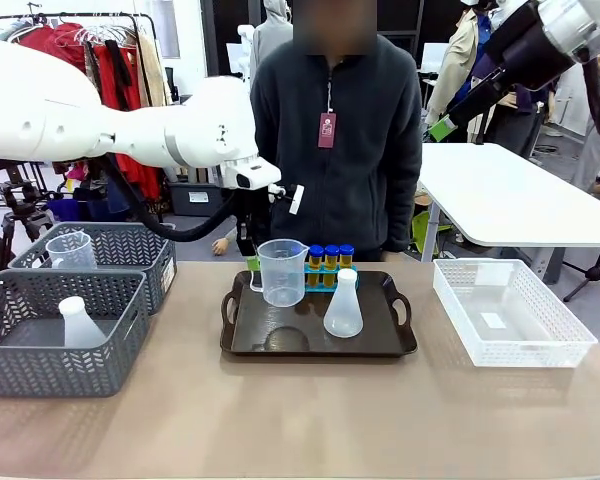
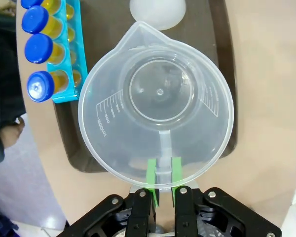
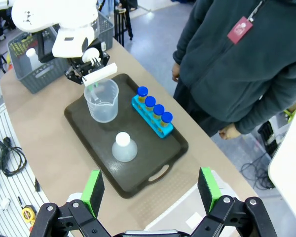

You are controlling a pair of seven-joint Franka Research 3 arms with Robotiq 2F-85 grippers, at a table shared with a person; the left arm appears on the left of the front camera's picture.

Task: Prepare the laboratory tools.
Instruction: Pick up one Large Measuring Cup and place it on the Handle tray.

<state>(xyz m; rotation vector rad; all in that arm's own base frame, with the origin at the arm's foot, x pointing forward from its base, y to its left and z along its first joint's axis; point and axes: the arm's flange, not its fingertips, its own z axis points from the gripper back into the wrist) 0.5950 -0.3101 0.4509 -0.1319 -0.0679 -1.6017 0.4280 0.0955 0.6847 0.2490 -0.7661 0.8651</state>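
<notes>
A clear handled measuring beaker (image 2: 158,98) is held just above the left of a dark tray (image 1: 280,345). My left gripper (image 2: 163,180) is shut on the beaker's handle, its green pads (image 2: 151,178) pinching it from both sides. In the front view the left gripper (image 1: 252,260) sits just left of the beaker (image 1: 281,272). Several amber tubes with blue caps (image 1: 330,258) stand in a blue rack at the tray's far edge. A translucent white conical flask (image 1: 343,306) stands upright on the tray's right half. My right gripper (image 3: 150,190) hangs open high above the table, with nothing between its fingers.
Two grey baskets (image 1: 40,375) sit at the table's left, one holding another flask (image 1: 78,323), the other another beaker (image 1: 72,250). A white basket (image 1: 510,345) stands at the right. A person (image 1: 340,130) stands at the far edge behind the tray.
</notes>
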